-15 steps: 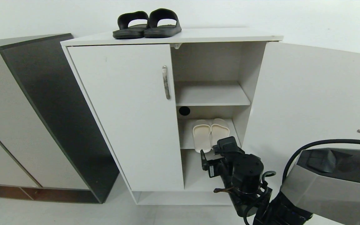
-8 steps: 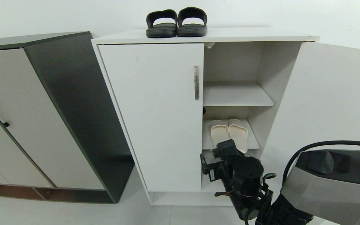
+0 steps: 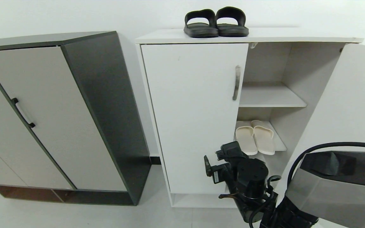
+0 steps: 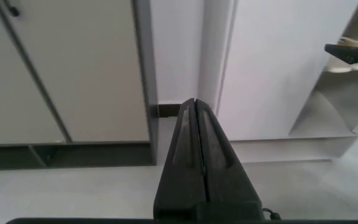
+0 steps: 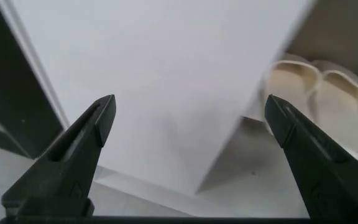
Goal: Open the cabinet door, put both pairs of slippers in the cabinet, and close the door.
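Our right claw point(image 5: 188, 115) is spread wide, its two fingers far apart with nothing between them. It hangs low in front of the white cabinet point(image 3: 296, 33). Straight ahead of it we see the lower part of the shut left door point(image 3: 195, 110), and that door's metal handle point(image 3: 236, 83) sits above the claw.

The cream slippers point(image 3: 255, 136) lie just beyond this claw and a little to its right. They sit side by side on a lower shelf inside the open half of the cabinet. Above them, and higher than the claw, is another shelf point(image 3: 268, 96). The right door point(image 3: 353, 104) stands swung open, off to the claw's right.

The black slippers point(image 3: 216, 22) are well above the right claw, paired on the cabinet's top near its front edge, over the shut door.

Our left claw point(image 4: 194, 109) is pressed fully together, finger against finger, and grips nothing. It points low toward the narrow gap between the white cabinet and a grey cabinet point(image 3: 43, 110). The floor point(image 3: 74, 215) lies below it, with the white cabinet to its right and the grey one to its left.
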{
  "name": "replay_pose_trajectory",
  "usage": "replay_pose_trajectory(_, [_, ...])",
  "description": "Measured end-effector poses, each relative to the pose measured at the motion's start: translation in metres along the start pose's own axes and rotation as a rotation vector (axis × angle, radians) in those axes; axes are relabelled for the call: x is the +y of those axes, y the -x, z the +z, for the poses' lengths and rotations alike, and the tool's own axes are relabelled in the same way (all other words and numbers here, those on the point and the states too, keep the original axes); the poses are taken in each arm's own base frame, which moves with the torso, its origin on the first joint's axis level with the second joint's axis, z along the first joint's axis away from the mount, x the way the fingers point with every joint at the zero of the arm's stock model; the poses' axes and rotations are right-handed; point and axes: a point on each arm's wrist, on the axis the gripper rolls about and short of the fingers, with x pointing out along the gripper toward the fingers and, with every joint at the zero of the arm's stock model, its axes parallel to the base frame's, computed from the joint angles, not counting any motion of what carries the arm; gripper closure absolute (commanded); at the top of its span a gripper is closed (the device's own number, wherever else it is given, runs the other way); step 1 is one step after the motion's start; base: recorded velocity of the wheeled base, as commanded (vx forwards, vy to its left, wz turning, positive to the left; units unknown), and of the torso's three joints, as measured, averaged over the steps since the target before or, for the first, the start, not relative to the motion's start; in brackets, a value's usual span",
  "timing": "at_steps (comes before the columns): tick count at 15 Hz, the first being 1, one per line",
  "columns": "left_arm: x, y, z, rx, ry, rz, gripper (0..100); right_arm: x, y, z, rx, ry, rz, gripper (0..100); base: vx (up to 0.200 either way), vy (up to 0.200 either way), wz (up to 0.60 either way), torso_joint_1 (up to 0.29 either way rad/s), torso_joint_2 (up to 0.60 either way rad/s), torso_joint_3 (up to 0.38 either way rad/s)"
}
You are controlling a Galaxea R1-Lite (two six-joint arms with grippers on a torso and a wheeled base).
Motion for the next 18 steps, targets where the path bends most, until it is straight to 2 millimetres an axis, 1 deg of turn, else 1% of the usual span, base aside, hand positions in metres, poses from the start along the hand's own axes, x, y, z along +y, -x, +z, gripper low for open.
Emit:
replay_pose_trajectory(8, [0.0, 0.0, 0.0, 0.0, 0.0, 0.001, 100, -0.009, -0.005, 0.001, -0.011, -0.007, -0.002, 0, 0.0, 0.0, 0.0, 0.0, 0.0, 0.0])
replay_pose_trajectory(12, [0.0, 0.0, 0.0, 0.001, 0.0, 0.0, 100, -0.01, -0.006, -0.001, -0.006, -0.003, 0.0, 0, 0.0, 0.0, 0.0, -0.001, -0.01, -0.009])
replay_pose_trajectory(15, [0.0, 0.0, 0.0, 0.0, 0.0, 0.001, 100, -0.009, -0.005, 0.0, -0.01, -0.006, 0.003, 0, 0.0, 0.0, 0.0, 0.006, -0.18, -0.297])
replay_pose_trajectory(18, [0.0, 0.0, 0.0, -0.002, 0.0, 0.0, 100, -0.009, -0.005, -0.001, -0.005, -0.003, 0.003, 0, 0.0, 0.0, 0.0, 0.05, -0.5, -0.37])
